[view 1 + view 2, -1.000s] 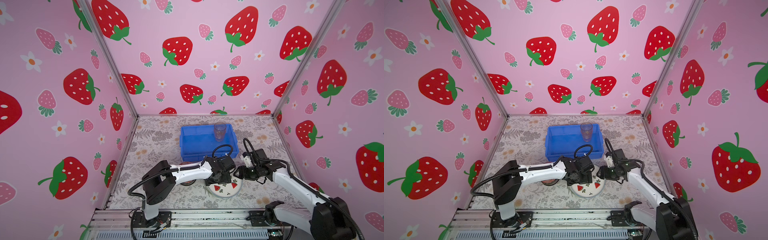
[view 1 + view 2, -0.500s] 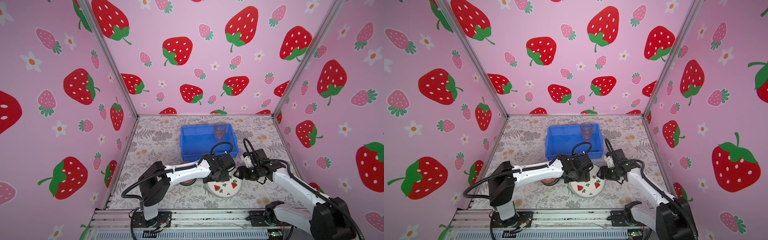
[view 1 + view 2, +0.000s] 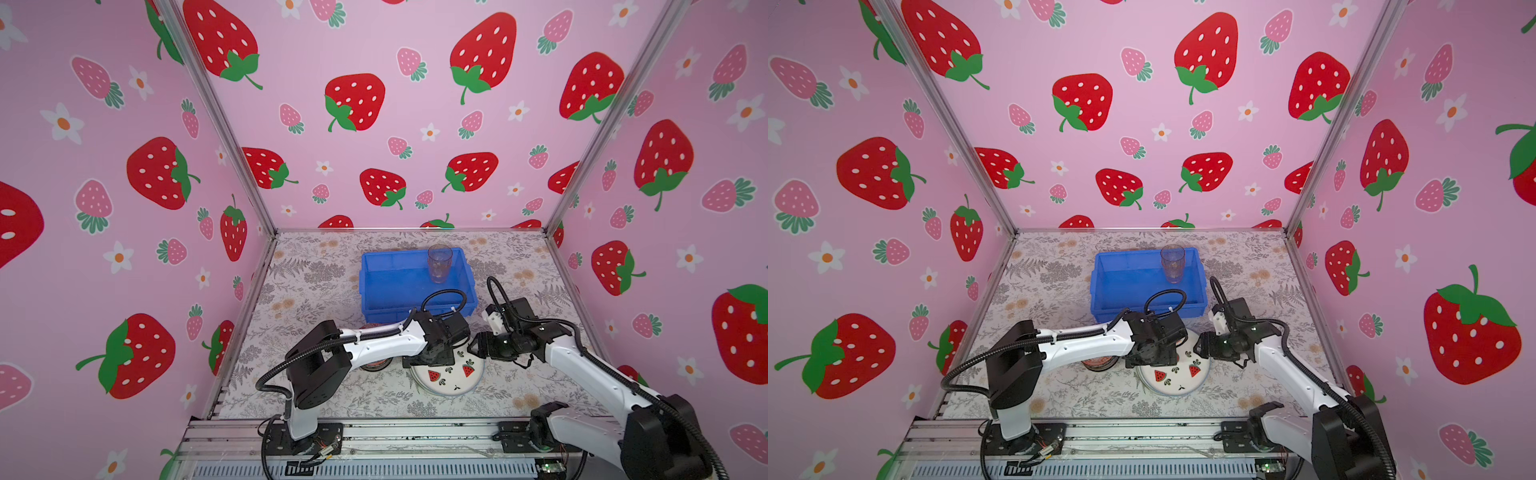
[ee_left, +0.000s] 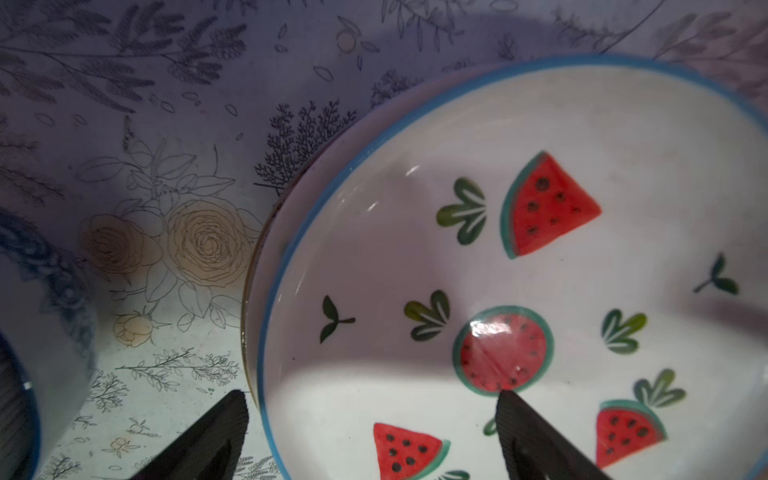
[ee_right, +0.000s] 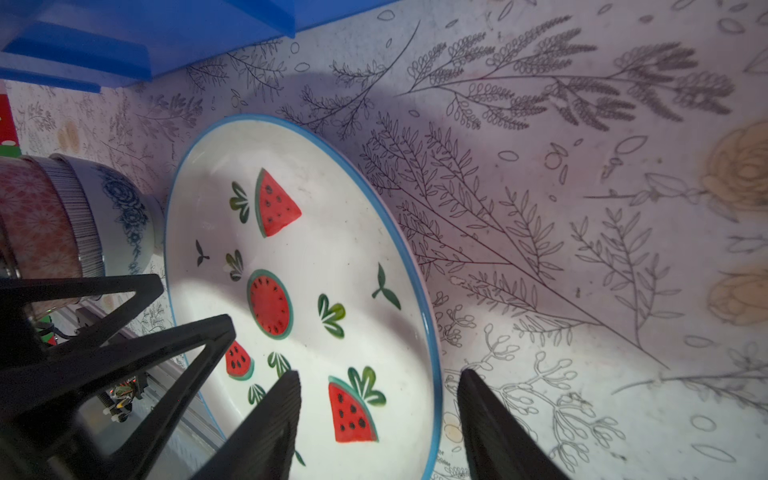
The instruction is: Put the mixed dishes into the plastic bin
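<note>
Step in hand: grasping the watermelon plate (image 3: 451, 380). It is lying flat on the tabletop (image 3: 332, 291), not yet binned. The blue bin (image 3: 399, 286) is sitting just beyond the plate, with a clear tumbler (image 3: 439, 264) standing upright inside, well apart from the plate. The left claw (image 4: 370, 399) is hanging wide open and straddling the plate's rim, one finger over the print, one over the tabletop. The right claw (image 5: 379, 374) is straddling another part of the rim, jaws apart, gripping nothing. A bowl stack (image 5: 95, 216) is sitting just beside the plate. A second pale rim is peeking out beneath the plate, probably another plate. Next move, likely: a claw closing on the rim, then lifting and clearing the bin wall without dragging the lower plate along.
</note>
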{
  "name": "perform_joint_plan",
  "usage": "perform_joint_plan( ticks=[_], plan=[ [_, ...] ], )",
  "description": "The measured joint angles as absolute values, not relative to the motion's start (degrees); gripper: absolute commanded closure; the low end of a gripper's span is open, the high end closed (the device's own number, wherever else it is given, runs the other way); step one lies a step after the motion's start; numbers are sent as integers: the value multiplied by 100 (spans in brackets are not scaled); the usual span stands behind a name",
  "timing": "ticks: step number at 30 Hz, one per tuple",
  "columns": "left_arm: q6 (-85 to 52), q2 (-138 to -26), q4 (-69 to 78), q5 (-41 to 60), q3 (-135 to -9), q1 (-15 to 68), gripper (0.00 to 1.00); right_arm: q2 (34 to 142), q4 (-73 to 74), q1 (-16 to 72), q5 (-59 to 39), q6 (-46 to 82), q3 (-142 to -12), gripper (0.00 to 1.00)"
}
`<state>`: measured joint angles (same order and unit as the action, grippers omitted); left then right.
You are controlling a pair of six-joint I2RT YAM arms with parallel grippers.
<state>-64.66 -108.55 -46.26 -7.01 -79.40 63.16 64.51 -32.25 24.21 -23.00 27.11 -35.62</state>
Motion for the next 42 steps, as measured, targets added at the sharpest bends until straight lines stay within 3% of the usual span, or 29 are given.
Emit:
perform_joint_plan(
  ticks=[42],
  plan=[
    [-6429,-11170,-4263,-239,-8108,6300,5,6351,-3124,2418,-2414,2805,-3242,39]
  ],
)
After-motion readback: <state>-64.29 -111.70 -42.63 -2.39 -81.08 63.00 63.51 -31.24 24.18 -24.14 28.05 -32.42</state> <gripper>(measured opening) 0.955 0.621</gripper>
